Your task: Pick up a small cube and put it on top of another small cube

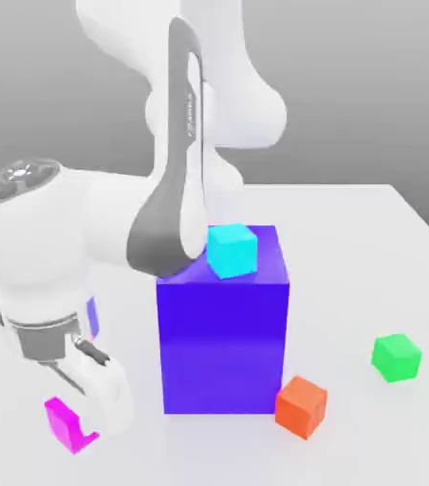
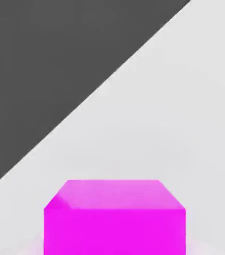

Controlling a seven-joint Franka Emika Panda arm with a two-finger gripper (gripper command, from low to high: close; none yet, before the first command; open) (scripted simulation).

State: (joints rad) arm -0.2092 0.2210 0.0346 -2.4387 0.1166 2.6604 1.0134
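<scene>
While the pincer (image 1: 93, 410), grip state unclear, sits low at the magenta cube (image 1: 66, 423), the hand view shows that cube (image 2: 115, 219) up off the tabletop (image 2: 184, 124).

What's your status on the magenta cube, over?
Pincer low at the magenta cube, grip state unclear. Cube off the table, lifted. Big blue block with cyan cube on top stands close beside; orange cube and green cube beyond.

White tabletop (image 1: 370, 256) w/ soft even light, plain grey backdrop (image 1: 370, 85) behind; dark floor (image 2: 50, 60) past edge.
</scene>
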